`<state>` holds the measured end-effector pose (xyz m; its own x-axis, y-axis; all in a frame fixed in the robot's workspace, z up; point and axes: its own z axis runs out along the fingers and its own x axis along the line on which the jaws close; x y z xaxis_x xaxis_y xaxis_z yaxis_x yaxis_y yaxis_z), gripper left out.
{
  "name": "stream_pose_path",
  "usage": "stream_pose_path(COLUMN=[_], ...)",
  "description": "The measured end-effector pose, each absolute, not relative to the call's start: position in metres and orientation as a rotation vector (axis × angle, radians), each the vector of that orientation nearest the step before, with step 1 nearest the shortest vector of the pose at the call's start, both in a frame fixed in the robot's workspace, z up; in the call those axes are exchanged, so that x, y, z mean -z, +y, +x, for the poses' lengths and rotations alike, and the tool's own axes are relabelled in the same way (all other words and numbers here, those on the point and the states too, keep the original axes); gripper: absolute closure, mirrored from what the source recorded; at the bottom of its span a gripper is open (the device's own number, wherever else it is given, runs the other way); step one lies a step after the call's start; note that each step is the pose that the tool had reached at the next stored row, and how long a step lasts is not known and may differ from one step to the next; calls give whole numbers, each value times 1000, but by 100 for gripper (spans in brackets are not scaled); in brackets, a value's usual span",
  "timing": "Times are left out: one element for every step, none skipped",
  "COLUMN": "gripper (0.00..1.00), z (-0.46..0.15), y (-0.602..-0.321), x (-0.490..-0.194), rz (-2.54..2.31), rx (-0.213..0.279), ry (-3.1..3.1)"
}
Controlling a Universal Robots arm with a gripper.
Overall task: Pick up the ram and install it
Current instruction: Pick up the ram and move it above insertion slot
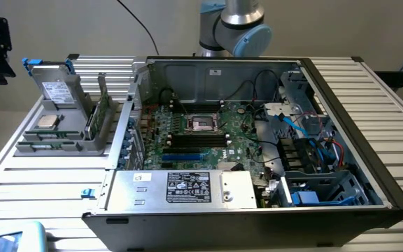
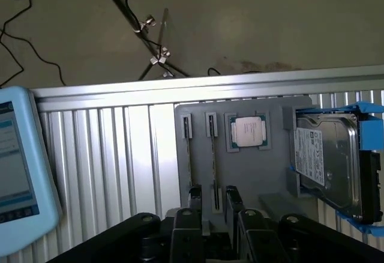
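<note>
While its fingers are spread partway, the gripper [image 2: 214, 196] is seen well above and to the side of the ram [image 2: 213, 167] slotted in the grey holder [image 2: 252, 173]; there is no contact.

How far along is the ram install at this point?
Done: nothing visible; the motherboard's memory slots look empty. In hand: the gripper is still well above the gray holder and off to its side, not yet lined up with a ram standing in it; no lift shows. Left: picking it up and seating it.
</note>
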<state>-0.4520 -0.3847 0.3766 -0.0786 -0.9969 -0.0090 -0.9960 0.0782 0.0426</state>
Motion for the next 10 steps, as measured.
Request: stream_pose_path(gripper=[64, 64, 58, 58, 52, 52, 52, 52, 52, 52], z=[-452, -452, -452, -452, -452, -451, -451, -450, -449, -449], y=[-385, -385, -385, -385, -385, -385, -385, -385, -385, -385], x=[-377, -377, -377, -376, -376, -375, -374, -373, -371, -370], rz=[2117, 2117, 2117, 2117, 2117, 2117, 2116, 2116, 2115, 2115], rx=[58, 58, 58, 58, 57, 55, 53, 52, 50, 50], ry=[-2290, -2290, -2290, -2290, -2289, -2288, -2287, -2286, -2286, -2285])
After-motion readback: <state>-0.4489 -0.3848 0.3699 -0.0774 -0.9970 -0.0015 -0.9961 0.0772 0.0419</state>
